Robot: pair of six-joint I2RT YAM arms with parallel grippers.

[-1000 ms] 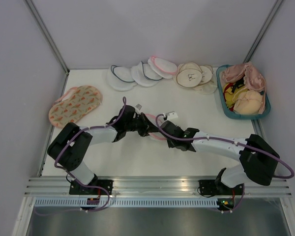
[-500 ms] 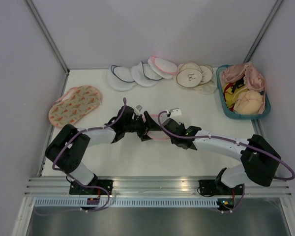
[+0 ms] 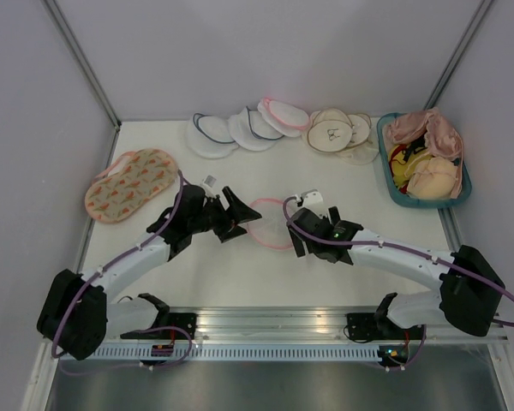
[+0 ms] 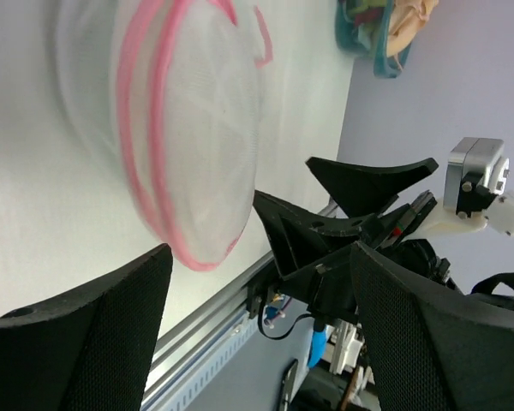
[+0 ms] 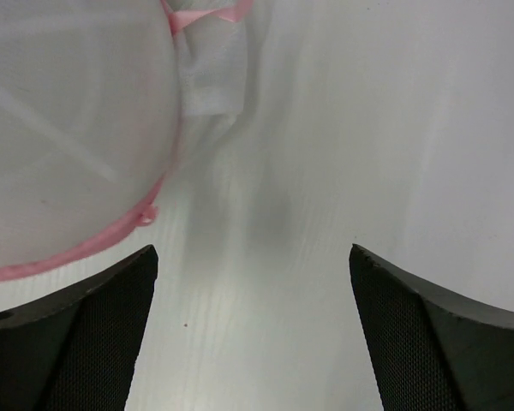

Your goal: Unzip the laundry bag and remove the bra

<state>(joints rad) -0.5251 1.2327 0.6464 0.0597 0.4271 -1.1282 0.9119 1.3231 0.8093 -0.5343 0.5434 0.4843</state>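
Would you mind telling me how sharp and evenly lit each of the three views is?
Top external: sharp and evenly lit, with only faint shadows around the laundry bag. Left wrist: the bag is blurred and its pink trim smeared. Right wrist: soft throughout, with the white table nearly washed out.

I am seeing bright, even, diffuse light falling from overhead onto the matte white tabletop (image 3: 240, 274), where shadows are showing faint and soft-edged. The overhead view is coming through sharp across its width. In the left wrist view, the round white mesh pouch with pink zipper trim (image 4: 197, 128) is smearing into blurred streaks. In the right wrist view the same pouch (image 5: 68, 128) is reading soft, with a pale grey shadow (image 5: 270, 218) lying beside it.
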